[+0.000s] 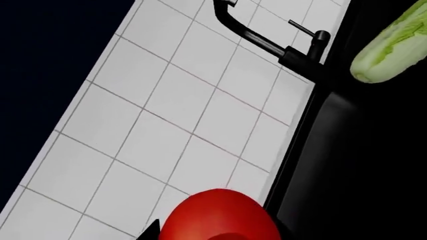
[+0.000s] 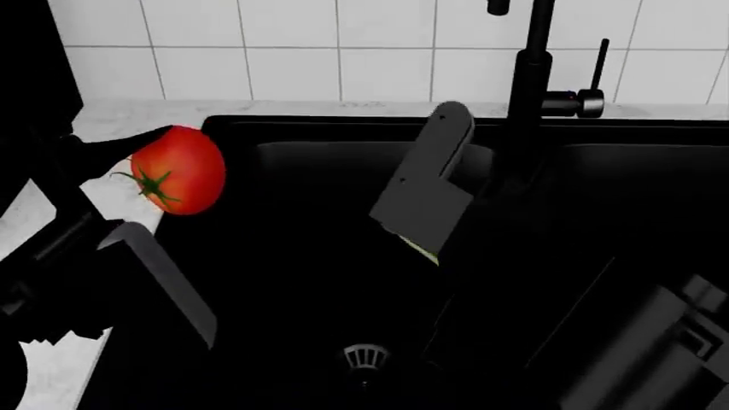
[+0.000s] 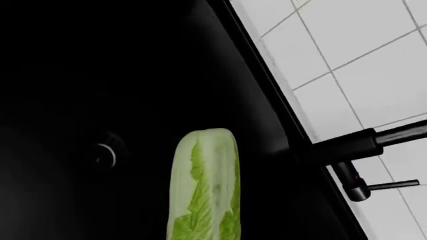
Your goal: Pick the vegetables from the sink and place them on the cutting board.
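**Tomato lifted at left, cabbage held over sink**

Black double sink (image 2: pixel 341 128) fills the scene, white tiled wall (image 2: pixel 341 51) behind; black faucet (image 2: pixel 530 77) at far rim; left gripper (image 2: pixel 119 158) pinching the tomato (image 2: pixel 179 169) above the sink's left edge; right gripper (image 2: pixel 439 248) over the left basin with napa cabbage (image 3: pixel 207 185) in its grasp, fingers hidden, closure can't be told; silver drain grate (image 2: pixel 362 356) near.

A: Tomato (image 2: pixel 179 168) position?
B: Above the sink's (image 2: pixel 341 128) left rim, in the left tool (image 2: pixel 114 158). Bench (image 2: pixel 68 222) to its left.
A: Napa cabbage (image 3: pixel 207 187)?
B: Over the left basin, right of the tomato. Faucet (image 2: pixel 530 77) behind, drain grate (image 2: pixel 362 357) in front.
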Robot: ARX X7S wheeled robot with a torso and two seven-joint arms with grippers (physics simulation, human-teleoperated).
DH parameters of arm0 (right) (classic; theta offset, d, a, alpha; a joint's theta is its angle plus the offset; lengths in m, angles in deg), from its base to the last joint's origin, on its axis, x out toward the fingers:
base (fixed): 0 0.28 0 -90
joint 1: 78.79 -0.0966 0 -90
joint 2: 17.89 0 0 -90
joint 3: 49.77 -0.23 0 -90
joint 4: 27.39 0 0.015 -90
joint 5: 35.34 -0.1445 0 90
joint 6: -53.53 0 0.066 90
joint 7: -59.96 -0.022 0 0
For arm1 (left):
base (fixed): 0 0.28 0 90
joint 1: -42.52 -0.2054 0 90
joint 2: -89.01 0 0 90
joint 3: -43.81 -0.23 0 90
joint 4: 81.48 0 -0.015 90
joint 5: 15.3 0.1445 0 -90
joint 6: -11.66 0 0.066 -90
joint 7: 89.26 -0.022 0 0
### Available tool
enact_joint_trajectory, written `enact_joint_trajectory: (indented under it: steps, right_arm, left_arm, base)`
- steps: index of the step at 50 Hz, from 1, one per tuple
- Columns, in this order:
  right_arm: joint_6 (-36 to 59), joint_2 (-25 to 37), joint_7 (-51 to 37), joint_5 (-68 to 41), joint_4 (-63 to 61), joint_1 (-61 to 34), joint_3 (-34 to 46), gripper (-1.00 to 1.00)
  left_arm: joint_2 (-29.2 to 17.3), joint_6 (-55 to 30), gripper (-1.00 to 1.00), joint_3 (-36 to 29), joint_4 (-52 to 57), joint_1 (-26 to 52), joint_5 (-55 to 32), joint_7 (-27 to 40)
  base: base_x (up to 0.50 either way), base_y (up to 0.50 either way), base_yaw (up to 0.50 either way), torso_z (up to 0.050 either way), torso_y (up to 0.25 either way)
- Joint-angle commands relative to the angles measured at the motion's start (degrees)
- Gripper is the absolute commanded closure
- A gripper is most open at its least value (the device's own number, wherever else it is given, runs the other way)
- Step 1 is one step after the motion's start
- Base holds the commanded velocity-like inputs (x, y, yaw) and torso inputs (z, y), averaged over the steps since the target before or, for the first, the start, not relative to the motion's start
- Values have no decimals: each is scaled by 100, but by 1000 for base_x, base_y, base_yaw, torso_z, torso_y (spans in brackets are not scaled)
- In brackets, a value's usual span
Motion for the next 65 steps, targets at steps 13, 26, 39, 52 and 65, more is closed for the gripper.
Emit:
enact_joint_trajectory:
  steps: [13,26,39,52,65]
  right_arm:
    - [736,162,-1908,-278,-1220,1311,-2196,100]
    - [717,259,-2463,-579,-1424,2030,-3168,100]
    - [884,256,-3182,-816,-2017,2608,-4036,100]
    - [1141,369,-3636,-955,-2477,2906,-4552,100]
    - [1605,200,-3925,-1250,-2837,2778,-4927,100]
  left_arm:
    - [384,-133,100,594,203,-671,-35,941]
    - [454,-523,100,536,462,-849,114,1069]
    - [708,-1275,100,795,903,-1067,-43,1169]
    - [887,-1567,100,925,1133,-1022,-128,1199]
    - [961,-2057,100,980,1683,-1038,-287,1010]
  base:
    - [-2,-500,0,0,0]
    - [0,-500,0,0,0]
    - [0,-500,0,0,0]
    - [0,-500,0,0,0]
    - [0,-500,0,0,0]
